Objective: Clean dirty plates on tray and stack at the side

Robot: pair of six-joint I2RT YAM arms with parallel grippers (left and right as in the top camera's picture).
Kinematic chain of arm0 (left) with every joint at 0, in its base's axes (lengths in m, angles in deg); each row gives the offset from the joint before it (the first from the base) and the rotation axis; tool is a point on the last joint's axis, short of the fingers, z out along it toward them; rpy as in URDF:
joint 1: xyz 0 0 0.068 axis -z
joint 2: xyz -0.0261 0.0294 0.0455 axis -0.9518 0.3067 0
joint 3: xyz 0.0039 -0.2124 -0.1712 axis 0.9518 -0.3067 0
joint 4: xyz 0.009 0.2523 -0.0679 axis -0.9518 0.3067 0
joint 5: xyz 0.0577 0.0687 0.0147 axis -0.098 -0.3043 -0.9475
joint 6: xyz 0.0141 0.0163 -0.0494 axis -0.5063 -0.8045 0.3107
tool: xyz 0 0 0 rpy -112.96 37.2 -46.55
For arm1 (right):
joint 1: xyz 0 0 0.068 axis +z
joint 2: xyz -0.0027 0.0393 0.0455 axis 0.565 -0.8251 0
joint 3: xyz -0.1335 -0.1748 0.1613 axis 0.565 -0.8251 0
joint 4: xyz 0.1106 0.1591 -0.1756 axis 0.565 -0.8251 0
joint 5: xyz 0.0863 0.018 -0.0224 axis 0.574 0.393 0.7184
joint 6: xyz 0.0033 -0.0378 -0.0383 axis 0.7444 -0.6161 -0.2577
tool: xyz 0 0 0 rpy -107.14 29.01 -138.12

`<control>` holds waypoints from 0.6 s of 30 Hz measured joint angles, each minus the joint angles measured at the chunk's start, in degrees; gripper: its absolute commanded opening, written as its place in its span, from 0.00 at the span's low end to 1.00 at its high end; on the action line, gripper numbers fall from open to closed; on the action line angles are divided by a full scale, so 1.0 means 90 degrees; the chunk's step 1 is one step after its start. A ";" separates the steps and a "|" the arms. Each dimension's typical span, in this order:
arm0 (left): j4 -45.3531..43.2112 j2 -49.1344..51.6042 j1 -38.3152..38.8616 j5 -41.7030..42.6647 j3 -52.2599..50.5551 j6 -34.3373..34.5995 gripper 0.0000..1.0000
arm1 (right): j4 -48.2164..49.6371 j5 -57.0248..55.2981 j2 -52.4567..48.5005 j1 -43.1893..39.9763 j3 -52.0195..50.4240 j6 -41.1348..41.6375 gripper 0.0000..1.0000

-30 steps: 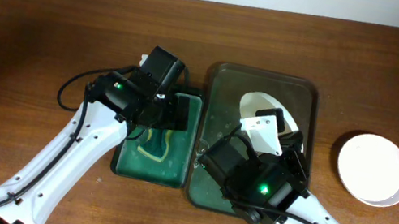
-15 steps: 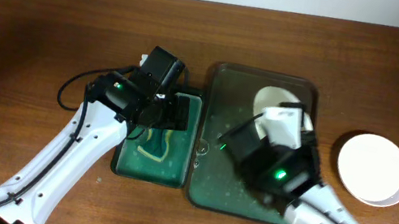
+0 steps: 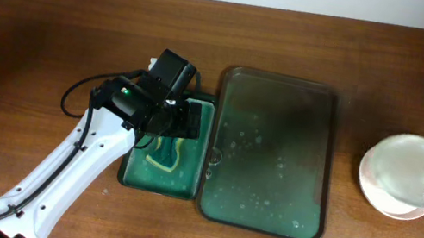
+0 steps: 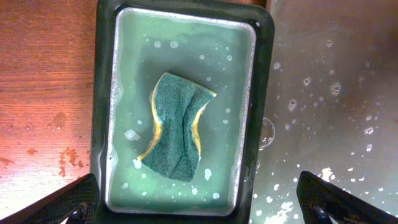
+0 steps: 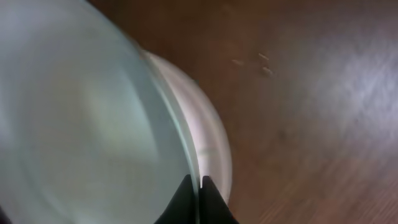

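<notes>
Soft even light, blurry plate [image 5: 81,124] close-up

The brown wooden desk [image 3: 34,35] carries a small green tray [image 3: 184,177] left of centre. The large dark tray [image 3: 277,148] lies just beside it, on its right. A white plate [image 3: 391,172] lies well apart at the right.

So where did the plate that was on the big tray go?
The right gripper carried the plate off the tray and away to the right; it now holds it by the rim over the other plate at the side. The left gripper stayed open above the sponge in the small green tray.
</notes>
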 measured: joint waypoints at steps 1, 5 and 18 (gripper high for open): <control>0.0000 0.0000 0.0000 0.0000 0.0000 0.0000 0.99 | -0.0007 0.0097 -0.0255 -0.0119 0.0000 0.0078 0.42; 0.0002 0.0000 0.0000 0.0002 0.0000 0.0000 0.99 | -0.0328 0.0736 -0.0379 0.0073 0.0051 -0.0019 0.46; 0.0002 0.0000 -0.0017 0.0002 0.0000 0.0000 0.99 | -0.2106 0.2705 0.5136 0.4131 0.0777 -0.0777 0.98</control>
